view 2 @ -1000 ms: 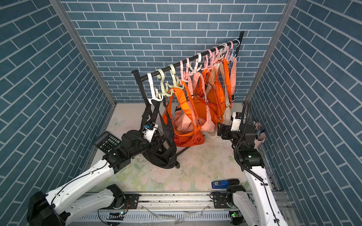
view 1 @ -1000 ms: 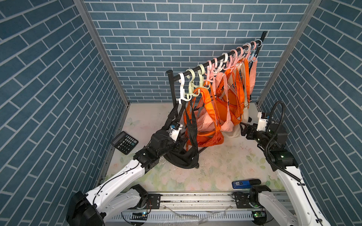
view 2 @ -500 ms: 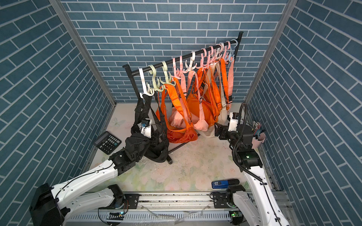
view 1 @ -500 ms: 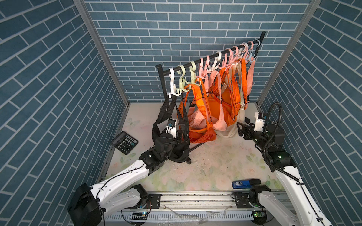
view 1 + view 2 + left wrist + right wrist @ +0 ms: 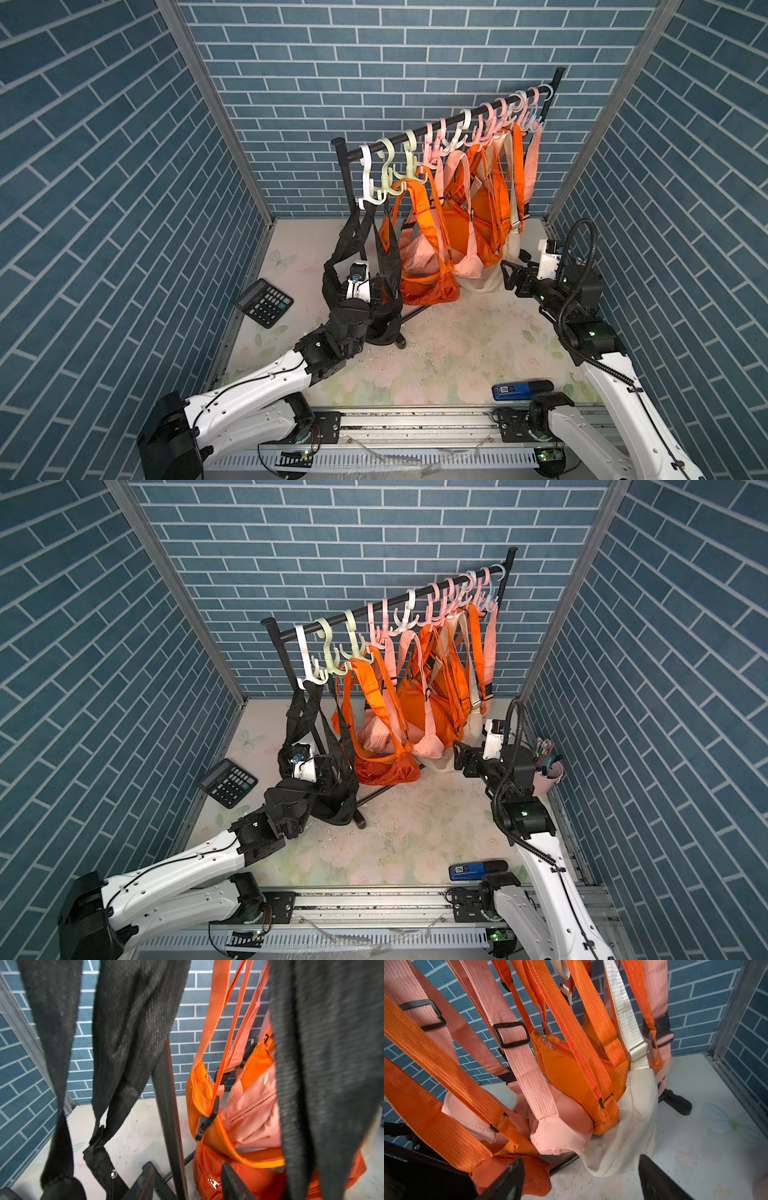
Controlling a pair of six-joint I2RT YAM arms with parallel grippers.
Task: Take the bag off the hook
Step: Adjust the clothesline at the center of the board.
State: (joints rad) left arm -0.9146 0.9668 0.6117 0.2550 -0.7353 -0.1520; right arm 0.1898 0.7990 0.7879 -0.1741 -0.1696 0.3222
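The black bag strap (image 5: 128, 1028) is coarse, matt woven cloth. The orange bag (image 5: 562, 1068) is smooth cloth with a faint sheen, and its straps are ribbed webbing. The cream bag (image 5: 633, 1118) looks soft and matt, and its strap slider (image 5: 638, 1051) is bright metal. The hooks (image 5: 410, 156) are glossy plastic. The rack post (image 5: 166, 1105) is matt black, probably painted metal.

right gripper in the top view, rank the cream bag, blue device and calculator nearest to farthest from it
1. cream bag: right beside the right gripper, hanging below the rail's right end.
2. blue device: on the table's front edge, near the right arm's base.
3. calculator: far across the table, by the left wall.
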